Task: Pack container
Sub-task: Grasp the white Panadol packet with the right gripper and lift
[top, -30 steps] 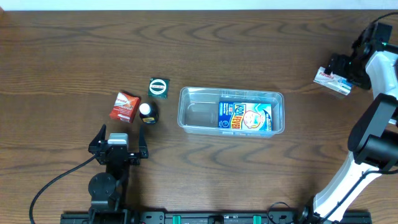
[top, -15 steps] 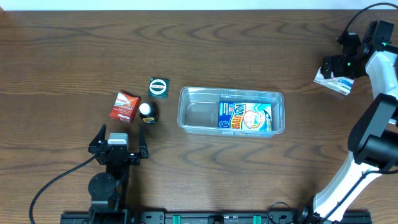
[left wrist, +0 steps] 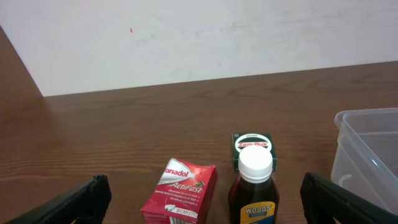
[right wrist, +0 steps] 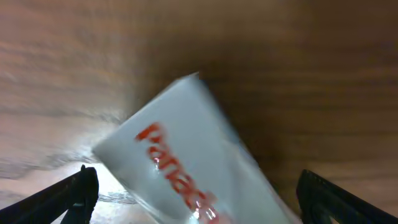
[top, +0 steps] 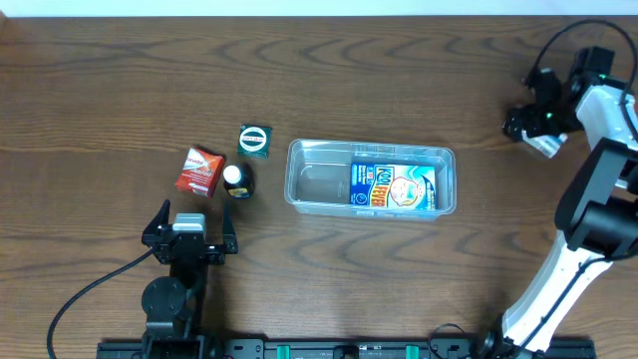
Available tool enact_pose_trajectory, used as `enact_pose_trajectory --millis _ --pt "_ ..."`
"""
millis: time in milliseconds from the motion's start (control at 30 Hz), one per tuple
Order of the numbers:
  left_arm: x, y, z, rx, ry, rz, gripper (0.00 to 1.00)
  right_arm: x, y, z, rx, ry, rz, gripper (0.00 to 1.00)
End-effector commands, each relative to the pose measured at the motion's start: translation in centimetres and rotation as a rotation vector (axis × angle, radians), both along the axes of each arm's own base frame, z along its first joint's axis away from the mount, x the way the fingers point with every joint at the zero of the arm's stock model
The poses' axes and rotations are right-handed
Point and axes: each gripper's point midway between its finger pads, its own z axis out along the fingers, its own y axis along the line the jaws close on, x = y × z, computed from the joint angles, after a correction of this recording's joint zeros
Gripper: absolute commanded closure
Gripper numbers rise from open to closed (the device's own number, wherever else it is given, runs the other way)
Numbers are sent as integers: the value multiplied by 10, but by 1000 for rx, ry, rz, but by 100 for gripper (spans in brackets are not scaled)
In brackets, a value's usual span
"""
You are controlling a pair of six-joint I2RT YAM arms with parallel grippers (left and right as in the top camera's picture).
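Note:
The clear plastic container (top: 319,181) sits mid-table with a blue medicine box (top: 393,186) lying in its right half. My right gripper (top: 530,122) is at the far right, open, its fingers on either side of a white box with red lettering (right wrist: 186,155); only a corner of that white box (top: 545,145) shows from overhead. My left gripper (top: 189,231) is open and empty near the front edge, left of the container. In the left wrist view my left gripper (left wrist: 202,202) faces the small items, with the container's corner (left wrist: 367,155) at the right.
A red Panadol ActiFast box (top: 199,171), a dark syrup bottle with a white cap (top: 236,179) and a green Zam-Buk box (top: 255,139) stand left of the container. In the left wrist view they are the red box (left wrist: 180,190), the bottle (left wrist: 254,190) and the green box (left wrist: 254,144).
My right gripper has moved left over the white box, which now shows mostly under it. The left arm and the other items have not moved.

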Motion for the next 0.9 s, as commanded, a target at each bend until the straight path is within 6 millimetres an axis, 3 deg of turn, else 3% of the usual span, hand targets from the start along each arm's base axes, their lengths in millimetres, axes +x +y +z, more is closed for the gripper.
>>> enact_pose_trajectory --millis 0,267,500,667,867 --pt "-1 5 -17 -3 50 28 2 -9 -3 -11 14 30 17 1" --pt "-1 5 -17 -3 50 27 2 -16 -6 -14 15 64 -42 1" --pt "-1 5 -17 -3 50 27 2 -26 3 -15 104 125 -250 9" --pt "-1 5 -17 -3 50 27 2 -29 22 -12 233 149 -321 32" --pt "-1 5 -17 -3 50 28 2 -30 28 -13 236 176 -384 38"
